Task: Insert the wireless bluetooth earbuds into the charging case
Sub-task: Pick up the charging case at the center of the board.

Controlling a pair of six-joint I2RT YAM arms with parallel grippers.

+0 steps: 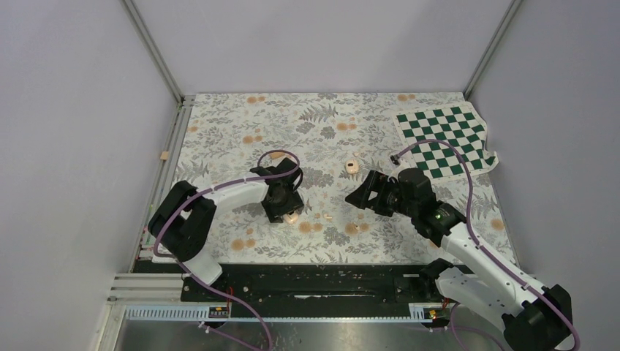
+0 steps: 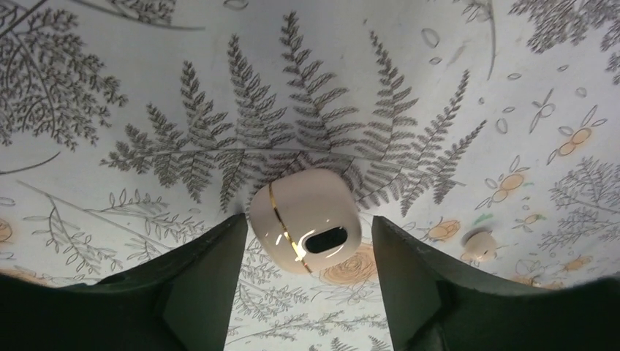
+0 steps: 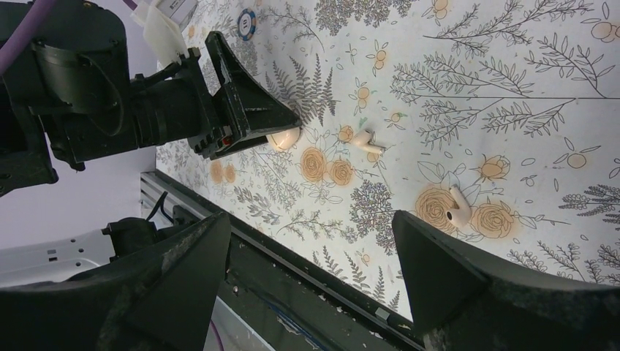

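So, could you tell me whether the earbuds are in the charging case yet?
Out: both earbuds lie on the floral mat, apart from the charging case.

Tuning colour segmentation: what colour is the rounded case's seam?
Gold, on the glossy pale peach-pink rounded plastic charging case; clearest in left wrist view.

We see a pale pink case (image 2: 303,227) with a thin gold line and a dark oval. The cloth (image 2: 409,44) has grey ferns and orange flowers. One mat (image 1: 446,139) has green and white squares.
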